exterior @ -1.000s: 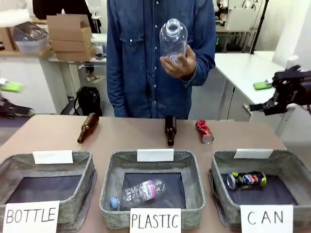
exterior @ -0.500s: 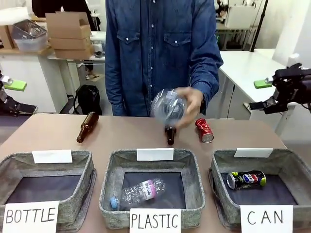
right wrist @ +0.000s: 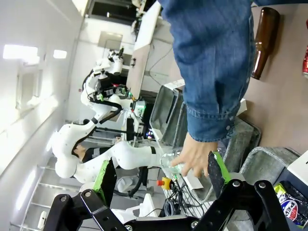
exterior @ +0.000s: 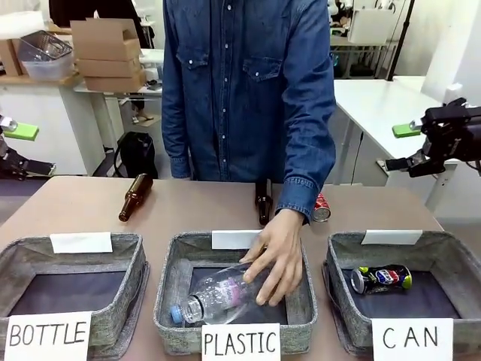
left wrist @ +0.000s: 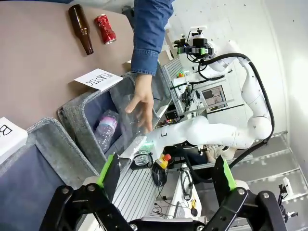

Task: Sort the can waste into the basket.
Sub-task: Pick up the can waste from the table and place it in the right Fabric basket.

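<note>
grippers spread wide (nothing held): left gripper (left wrist: 166,166), right gripper (right wrist: 160,172).

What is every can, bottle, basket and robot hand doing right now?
red can, lying on the table, outside the baskets.
dark can, lying inside the CAN basket.
left brown bottle, lying on the table.
middle brown bottle, lying on the table.
clear bottle, in the PLASTIC basket, under the person's hand.
left gripper, open, holding nothing.
right gripper, open, holding nothing.
</note>
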`<state>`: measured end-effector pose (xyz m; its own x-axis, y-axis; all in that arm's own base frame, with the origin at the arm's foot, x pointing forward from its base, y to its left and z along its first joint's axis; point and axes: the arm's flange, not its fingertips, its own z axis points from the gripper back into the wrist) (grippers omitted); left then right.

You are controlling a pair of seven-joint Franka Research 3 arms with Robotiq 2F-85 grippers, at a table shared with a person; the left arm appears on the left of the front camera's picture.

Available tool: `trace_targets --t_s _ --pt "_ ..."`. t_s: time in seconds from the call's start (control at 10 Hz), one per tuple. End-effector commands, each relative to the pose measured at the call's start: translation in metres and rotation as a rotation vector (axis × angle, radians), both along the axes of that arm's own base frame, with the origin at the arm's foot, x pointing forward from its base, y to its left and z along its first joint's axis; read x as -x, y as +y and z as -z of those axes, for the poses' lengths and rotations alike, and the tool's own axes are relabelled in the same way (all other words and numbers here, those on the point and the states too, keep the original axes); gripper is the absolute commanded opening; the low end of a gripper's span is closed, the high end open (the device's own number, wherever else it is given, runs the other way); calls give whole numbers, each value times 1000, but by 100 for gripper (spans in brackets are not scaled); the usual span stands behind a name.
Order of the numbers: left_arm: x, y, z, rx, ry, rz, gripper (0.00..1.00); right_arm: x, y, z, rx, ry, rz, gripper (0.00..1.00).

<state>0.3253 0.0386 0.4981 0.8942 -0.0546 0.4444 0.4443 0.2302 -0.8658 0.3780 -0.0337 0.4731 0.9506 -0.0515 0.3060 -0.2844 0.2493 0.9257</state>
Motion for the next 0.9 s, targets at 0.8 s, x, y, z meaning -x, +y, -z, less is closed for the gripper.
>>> trace_targets --t_s 0.8 --pt "4 2 0 -2 10 15 100 21 4 -14 505 39 100 100"
